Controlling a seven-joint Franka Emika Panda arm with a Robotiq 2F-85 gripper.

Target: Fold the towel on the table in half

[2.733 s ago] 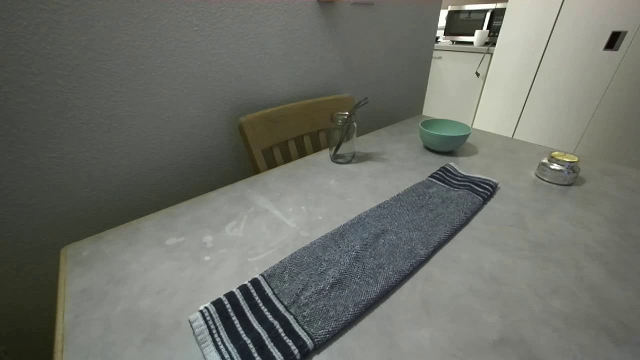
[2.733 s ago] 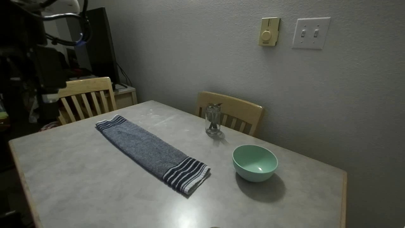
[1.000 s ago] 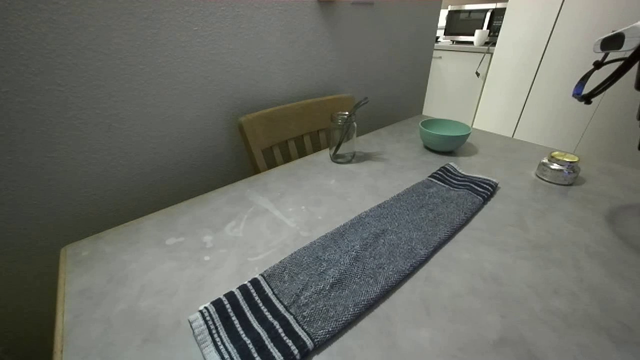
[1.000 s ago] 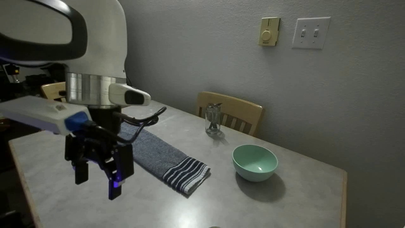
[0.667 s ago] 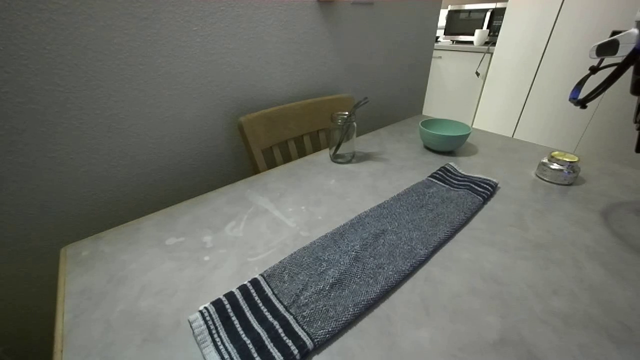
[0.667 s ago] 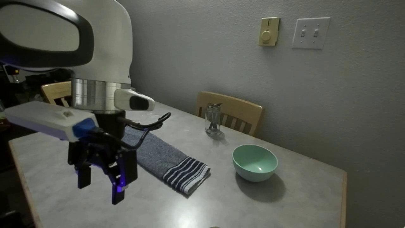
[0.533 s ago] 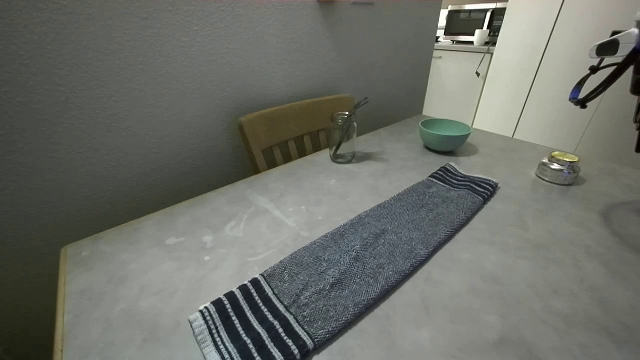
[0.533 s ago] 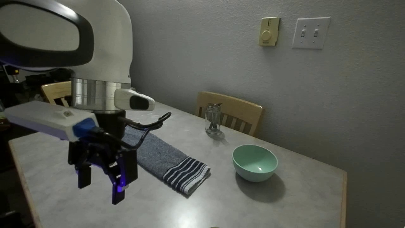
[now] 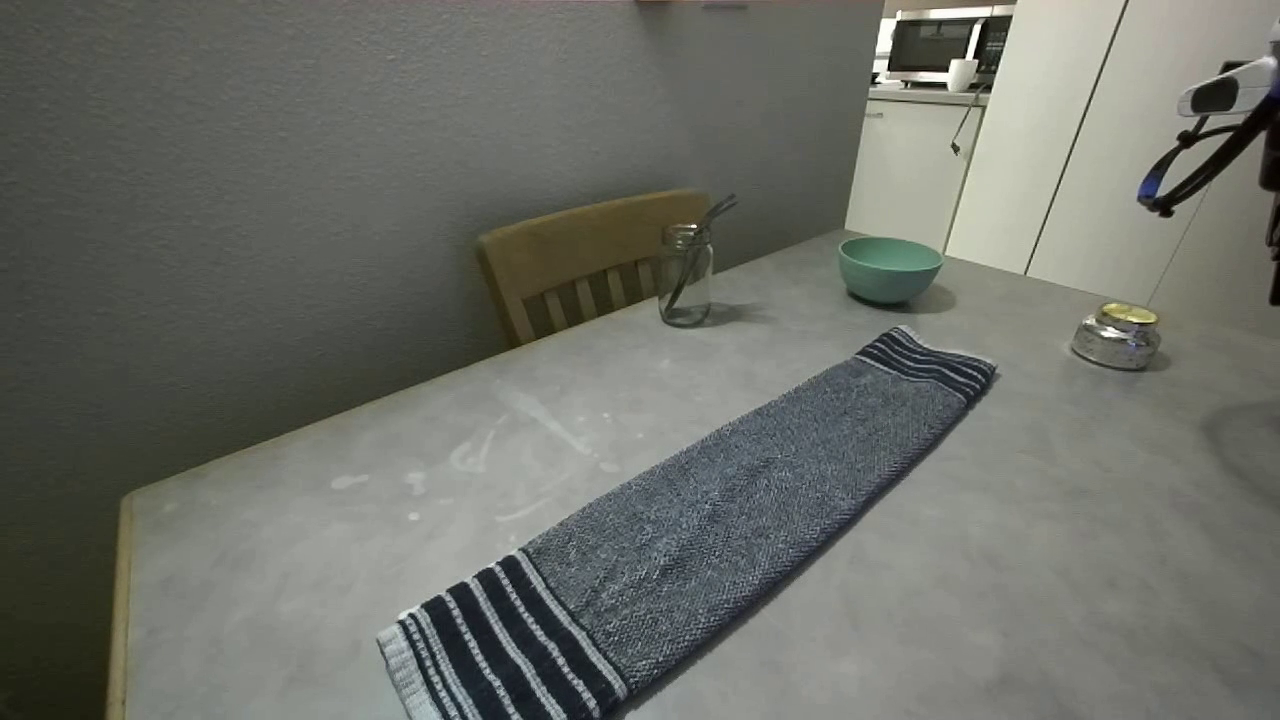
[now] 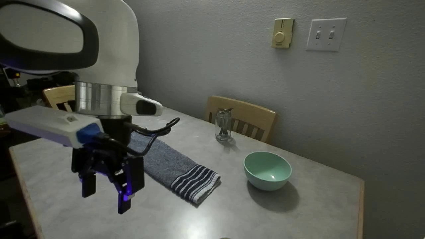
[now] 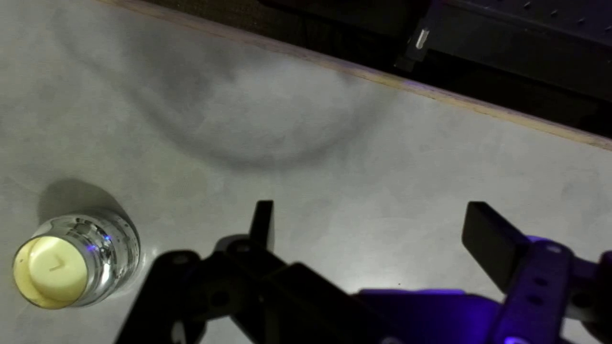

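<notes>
Gripper (image 10: 106, 201): spread above table (image 10: 318, 212) (height uncertain) | towel (image 9: 740, 500): lying flat

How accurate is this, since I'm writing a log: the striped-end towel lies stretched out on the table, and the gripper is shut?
The gripper isn't shut: the wrist view shows it open. The striped-end towel does lie stretched out on the table.

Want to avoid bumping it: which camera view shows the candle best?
The wrist view: the candle appears largest there, whole and unblocked. In an exterior view the candle is whole but small; in an exterior view a sliver at the bottom may be it, too little to tell.
</notes>
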